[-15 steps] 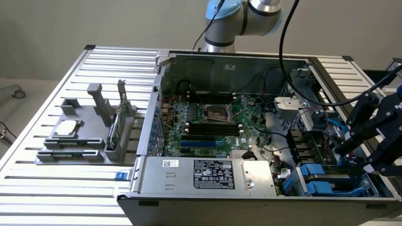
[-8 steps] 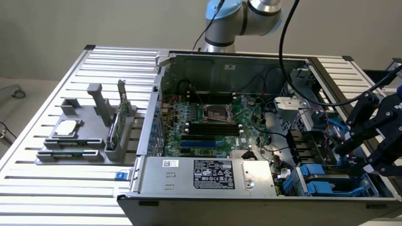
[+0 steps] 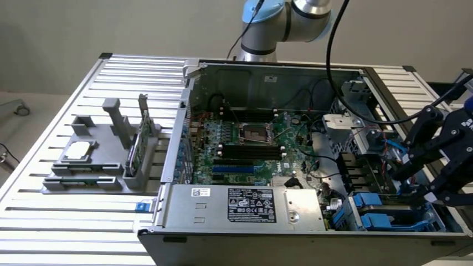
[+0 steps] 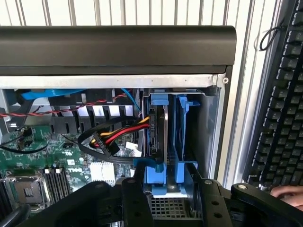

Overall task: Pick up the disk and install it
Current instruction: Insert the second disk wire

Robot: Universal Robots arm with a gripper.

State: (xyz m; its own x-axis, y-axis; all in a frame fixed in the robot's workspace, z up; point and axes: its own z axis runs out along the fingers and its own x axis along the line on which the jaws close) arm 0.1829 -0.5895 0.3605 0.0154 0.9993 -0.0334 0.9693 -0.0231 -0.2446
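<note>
Jaws of the gripper stand part-open astride the disk, seated upright in the blue bay of the computer case.

Blue rails edge the dark disk; red, yellow and black wires run beside it, a green motherboard lower left, black keyboard at right.

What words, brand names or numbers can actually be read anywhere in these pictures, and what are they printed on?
Only DELL reads clearly enough to quote.
Power supply label: a black panel of white print and symbols, too small to read.
White sticker beside it: blurred.
Motherboard: white markings, one a round DELL logo.
Keyboard in the wrist view: its key legends are blurred.
Blue drive bay: no print visible.
</note>
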